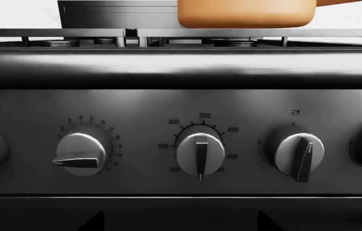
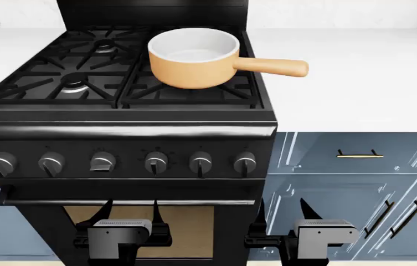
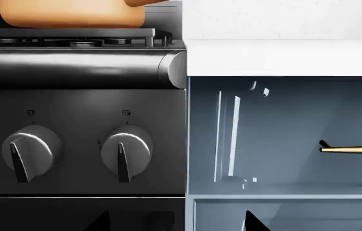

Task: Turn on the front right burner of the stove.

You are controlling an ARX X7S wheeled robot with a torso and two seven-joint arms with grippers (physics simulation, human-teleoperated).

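Observation:
The black stove (image 2: 119,130) fills the left of the head view, with six round knobs in a row; the rightmost knob (image 2: 245,163) also shows in the right wrist view (image 3: 126,151). The front right burner is mostly hidden under an orange saucepan; only its grate (image 2: 193,95) shows. My left gripper (image 2: 130,213) is open and empty, low before the oven door, facing the middle knobs (image 1: 200,154). My right gripper (image 2: 283,213) is open and empty, level with it, by the stove's right edge, apart from the knobs.
The orange saucepan (image 2: 193,55) with a white inside stands on the right grates, handle pointing right. A white counter (image 2: 356,83) lies right of the stove over blue-grey cabinets (image 2: 356,183) with brass handles (image 3: 354,150). The oven's bar handle (image 2: 119,201) runs below the knobs.

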